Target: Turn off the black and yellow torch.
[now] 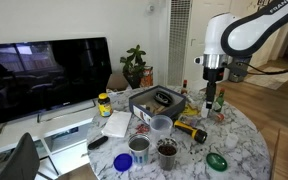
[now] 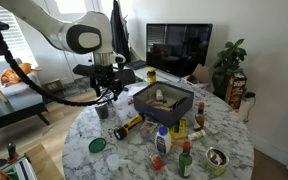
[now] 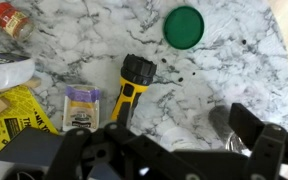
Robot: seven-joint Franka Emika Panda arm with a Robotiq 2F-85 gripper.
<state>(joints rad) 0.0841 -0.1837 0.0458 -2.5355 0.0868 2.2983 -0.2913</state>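
Observation:
The black and yellow torch [image 3: 131,88] lies flat on the marble table, its black head pointing towards the green lid [image 3: 184,25]. It shows in both exterior views [image 1: 191,130] [image 2: 130,126]. My gripper [image 3: 184,135] is open and empty, hanging above the table and apart from the torch. In the exterior views it hangs above the table's edge area [image 1: 213,93] [image 2: 106,95], to one side of the torch. Whether the torch is lit cannot be told.
A dark blue-grey box [image 2: 164,100] stands mid-table. Several cups [image 1: 141,146] and small bottles [image 2: 162,140] crowd the round marble table [image 1: 244,140]. A yellow-lidded jar [image 1: 104,103] stands at the far side, a TV [image 1: 44,70] beyond it. Packets [image 3: 82,105] lie beside the torch.

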